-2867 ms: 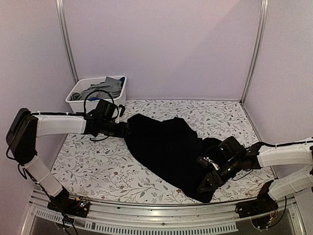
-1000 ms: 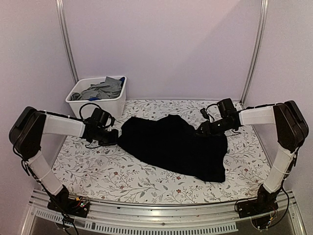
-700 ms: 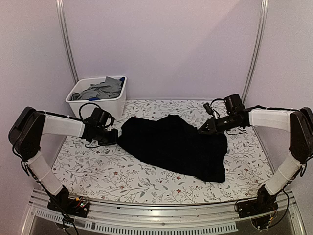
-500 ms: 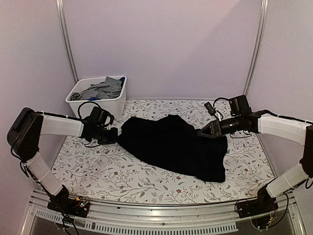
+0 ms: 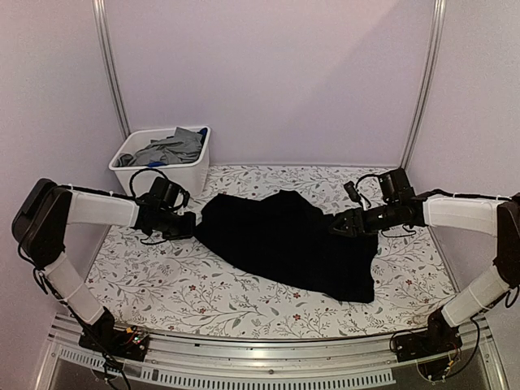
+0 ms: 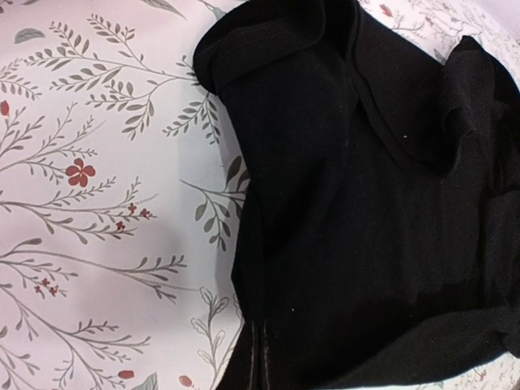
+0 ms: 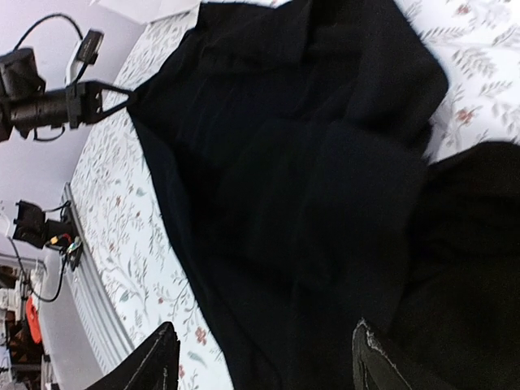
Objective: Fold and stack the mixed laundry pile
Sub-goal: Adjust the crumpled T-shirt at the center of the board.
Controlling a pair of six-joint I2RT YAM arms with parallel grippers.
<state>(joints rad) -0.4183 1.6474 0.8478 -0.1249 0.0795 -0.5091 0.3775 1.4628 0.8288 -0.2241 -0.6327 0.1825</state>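
A black T-shirt (image 5: pixel 284 244) lies spread and rumpled across the middle of the floral table. My left gripper (image 5: pixel 192 225) is shut on its left edge. In the left wrist view the closed fingers (image 6: pixel 262 366) pinch the black T-shirt (image 6: pixel 366 227) at the bottom of the frame. My right gripper (image 5: pixel 337 227) hangs open just over the shirt's far right edge, holding nothing. The right wrist view shows its two fingertips (image 7: pixel 162 357) wide apart with the black T-shirt (image 7: pixel 284 162) below them. A grey shirt (image 5: pixel 175 146) and a bit of blue cloth (image 5: pixel 201 130) lie in the bin.
The white plastic bin (image 5: pixel 162 175) stands at the back left corner, against the wall. Metal posts (image 5: pixel 110 73) rise at both back corners. The floral table cover (image 5: pixel 162 276) shows bare to the left and in front of the shirt.
The right arm carried the shirt's front corner to the back right and let go; its jaws now stand open. The left gripper has closed on the shirt's left edge.
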